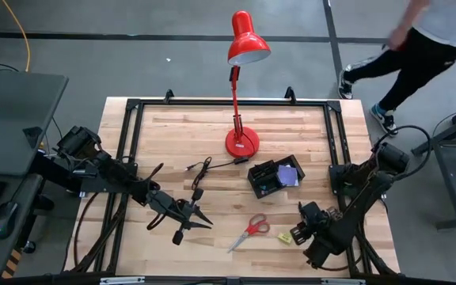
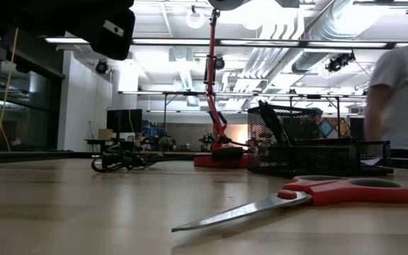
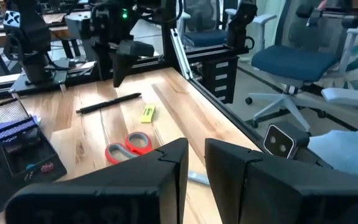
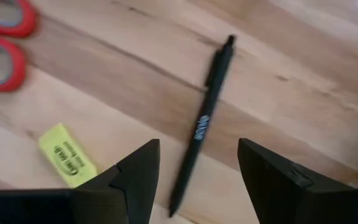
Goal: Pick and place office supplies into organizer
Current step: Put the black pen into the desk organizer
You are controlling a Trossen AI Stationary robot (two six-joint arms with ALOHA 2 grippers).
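Observation:
A black pen point(image 4: 201, 124) lies flat on the wooden table. My right gripper point(image 4: 197, 146) hovers open above it, pointing down, with one finger on each side of the pen and touching nothing. A yellow-green piece point(image 4: 67, 155) and the red-handled scissors point(image 1: 249, 231) lie beside it toward the table's left. The black organizer point(image 1: 275, 176) stands farther back with a purple pad inside. My left gripper point(image 1: 188, 222) waits over the left half of the table. Its fingers point(image 3: 173, 162) are nearly together and hold nothing.
A red desk lamp's base point(image 1: 241, 142) stands behind the organizer. A coiled black cable point(image 1: 200, 170) lies to its left. A black frame point(image 1: 335, 134) runs along the table's edges. A person point(image 1: 418, 39) walks past beyond the far right corner.

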